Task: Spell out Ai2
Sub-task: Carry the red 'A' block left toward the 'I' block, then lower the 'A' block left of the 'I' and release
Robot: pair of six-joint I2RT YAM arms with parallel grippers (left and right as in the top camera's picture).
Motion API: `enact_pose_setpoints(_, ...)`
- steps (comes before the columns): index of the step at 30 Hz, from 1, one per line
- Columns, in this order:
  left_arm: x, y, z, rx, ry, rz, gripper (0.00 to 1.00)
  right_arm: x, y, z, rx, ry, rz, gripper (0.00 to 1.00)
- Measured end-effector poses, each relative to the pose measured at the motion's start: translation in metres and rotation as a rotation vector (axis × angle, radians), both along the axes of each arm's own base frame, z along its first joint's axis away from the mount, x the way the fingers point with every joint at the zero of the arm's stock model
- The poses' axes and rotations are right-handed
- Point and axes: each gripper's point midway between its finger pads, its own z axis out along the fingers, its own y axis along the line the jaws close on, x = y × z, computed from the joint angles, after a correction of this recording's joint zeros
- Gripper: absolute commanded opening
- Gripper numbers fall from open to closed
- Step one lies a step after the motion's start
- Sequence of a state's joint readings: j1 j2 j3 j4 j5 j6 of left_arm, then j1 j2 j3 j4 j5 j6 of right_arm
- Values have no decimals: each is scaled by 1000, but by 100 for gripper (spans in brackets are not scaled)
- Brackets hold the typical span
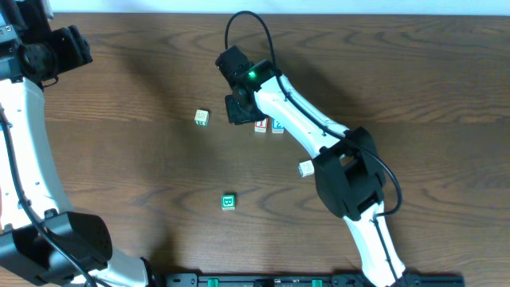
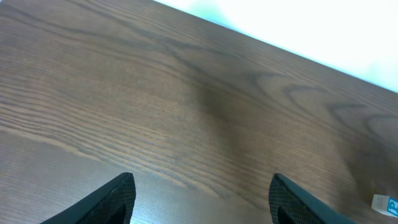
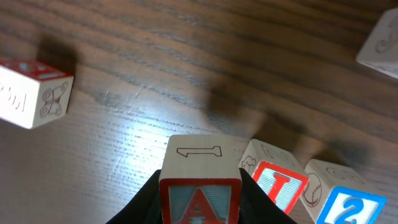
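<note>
My right gripper (image 3: 200, 214) is clamped on the A block (image 3: 199, 165), with one finger on each side face. The A block sits just beside the I block (image 3: 280, 185). The 2 block (image 3: 343, 202) stands directly after the I block, so the three form one row in the right wrist view. I cannot tell whether the A block rests on the tabletop (image 3: 155, 68). My left gripper (image 2: 202, 208) hangs over the tabletop, well apart from the row, with its fingers spread wide.

Seven lettered blocks (image 1: 229, 202), two robot arms (image 1: 295, 112) and one wooden table (image 1: 119, 159) are in view
</note>
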State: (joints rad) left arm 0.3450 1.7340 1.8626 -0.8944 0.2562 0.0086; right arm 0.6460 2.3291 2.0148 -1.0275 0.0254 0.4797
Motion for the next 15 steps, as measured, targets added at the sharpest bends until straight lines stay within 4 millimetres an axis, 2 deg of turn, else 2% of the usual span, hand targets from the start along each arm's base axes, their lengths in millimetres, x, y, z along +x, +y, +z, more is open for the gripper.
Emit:
enact_pose_setpoints(6,0,0,0,1,-1,0,70,-6,7,-2,-23,-16,-51,2)
enact_pose_setpoints(12,0,0,0,0,-1,0,70,-10,7,-21,-46,13,-92,2)
enact_pose_setpoints(15,0,0,0,1,-1,0,70,-9,5,-23,-48,17,-115,1)
